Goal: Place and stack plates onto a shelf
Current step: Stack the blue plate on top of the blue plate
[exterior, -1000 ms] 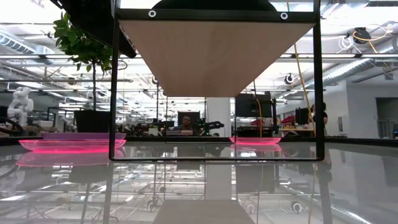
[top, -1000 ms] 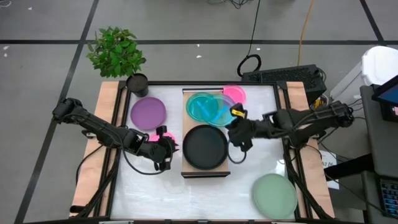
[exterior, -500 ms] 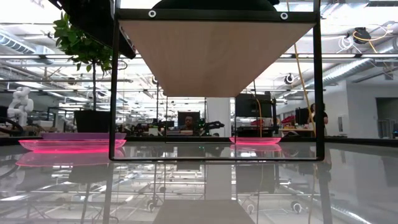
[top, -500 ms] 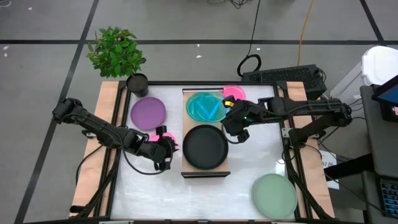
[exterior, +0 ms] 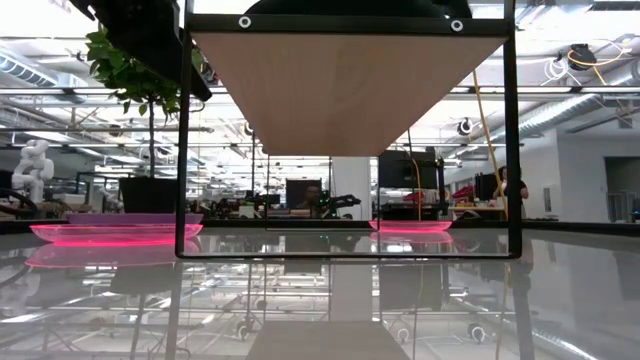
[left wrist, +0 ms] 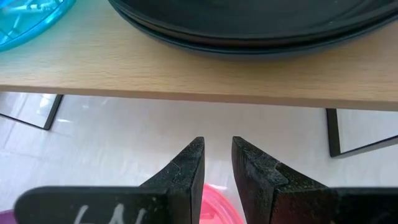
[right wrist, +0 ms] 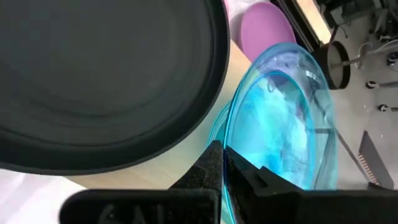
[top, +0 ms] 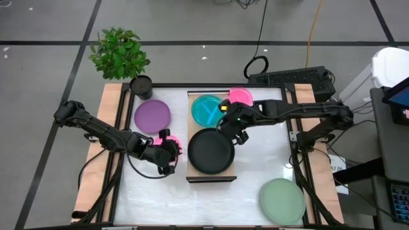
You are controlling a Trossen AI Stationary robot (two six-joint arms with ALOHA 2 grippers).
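Right gripper (right wrist: 222,163), pinched tight on the translucent cyan plate's (right wrist: 280,118) rim, tilts it above the shelf (top: 193,98) for stacking.

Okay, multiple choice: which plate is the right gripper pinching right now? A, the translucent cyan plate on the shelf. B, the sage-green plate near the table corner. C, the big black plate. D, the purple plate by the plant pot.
A: the right gripper is closed on the rim of the translucent cyan plate, tilted up beside the black plate on the shelf.
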